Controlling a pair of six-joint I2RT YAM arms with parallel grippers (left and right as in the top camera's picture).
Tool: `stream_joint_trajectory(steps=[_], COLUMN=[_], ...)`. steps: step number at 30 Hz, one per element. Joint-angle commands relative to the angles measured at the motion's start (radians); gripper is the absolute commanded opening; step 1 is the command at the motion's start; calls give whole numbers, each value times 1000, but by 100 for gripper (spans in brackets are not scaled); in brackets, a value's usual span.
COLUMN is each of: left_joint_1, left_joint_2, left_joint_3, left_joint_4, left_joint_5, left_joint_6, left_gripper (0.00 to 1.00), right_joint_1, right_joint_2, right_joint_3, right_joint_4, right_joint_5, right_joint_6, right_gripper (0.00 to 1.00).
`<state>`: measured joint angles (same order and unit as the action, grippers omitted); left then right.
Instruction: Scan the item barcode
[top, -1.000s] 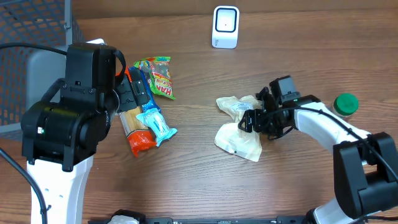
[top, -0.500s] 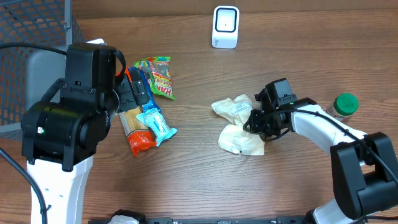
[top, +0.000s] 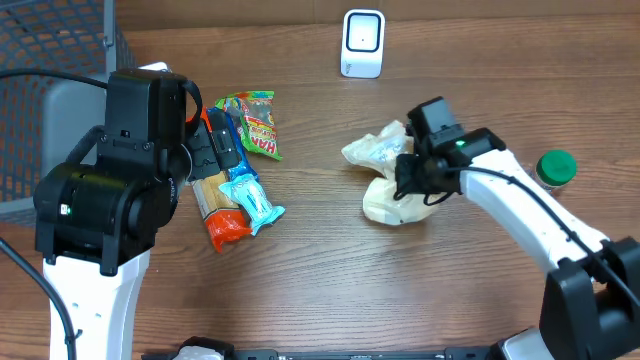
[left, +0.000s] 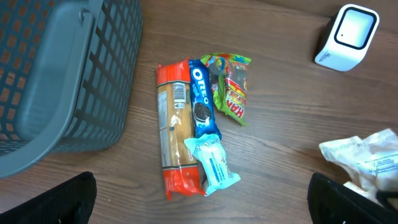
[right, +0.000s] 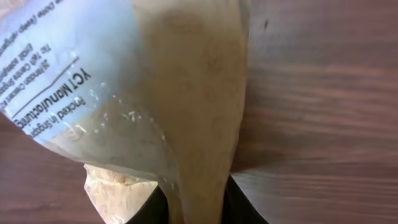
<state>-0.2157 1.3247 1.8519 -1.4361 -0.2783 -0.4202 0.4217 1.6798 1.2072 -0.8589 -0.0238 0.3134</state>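
Right gripper (top: 412, 183) pinching a fold of soft plastic bag (top: 380, 160): probably light, floppy, slippery. Left gripper (left: 200, 179) wide open, empty.

We see a brown wood-grain table (top: 300, 290). The scanner (top: 362, 43) is white with a pale grey face. The pouch (top: 375, 152) near the scanner is cream and tan under clear film with black print. Left of the scanner lie a blue Oreo pack (left: 200, 106), a green, red and yellow candy bag (left: 231, 93), an orange-ended tan packet (left: 174, 143) and a grey mesh basket (left: 56, 74).
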Motion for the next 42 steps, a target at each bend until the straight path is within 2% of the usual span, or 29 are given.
stream_joint_trajectory(steps=[1, 4, 10, 18, 23, 26, 32, 36, 42], left_joint_1=[-1, -1, -1, -1, -1, -1, -1, -1, -1], left_joint_2=[4, 4, 4, 4, 4, 4, 4, 4, 4], left_joint_3=[0, 0, 0, 0, 0, 0, 0, 0, 0], left_joint_4=[0, 0, 0, 0, 0, 0, 0, 0, 0], left_joint_5=[-17, -17, -17, -17, -17, -17, -17, -17, -17], left_joint_6=[-10, -10, -10, -10, -10, -10, -10, -10, -10], left_gripper=[100, 100, 100, 100, 100, 100, 100, 100, 100], right_joint_1=[82, 155, 236, 240, 240, 240, 240, 240, 257], right_joint_2=[-24, -24, -24, -24, -24, -24, -24, -24, -24], right_joint_3=[24, 24, 24, 24, 24, 24, 24, 24, 24], right_joint_4=[-10, -21, -4, 0, 44, 124, 256, 274, 264], right_joint_5=[291, 460, 561, 640, 771, 846, 962, 1072, 1072], right_joint_6=[17, 53, 62, 61, 38, -35, -309, -375, -426], right_gripper=[6, 4, 4, 4, 4, 4, 4, 4, 4])
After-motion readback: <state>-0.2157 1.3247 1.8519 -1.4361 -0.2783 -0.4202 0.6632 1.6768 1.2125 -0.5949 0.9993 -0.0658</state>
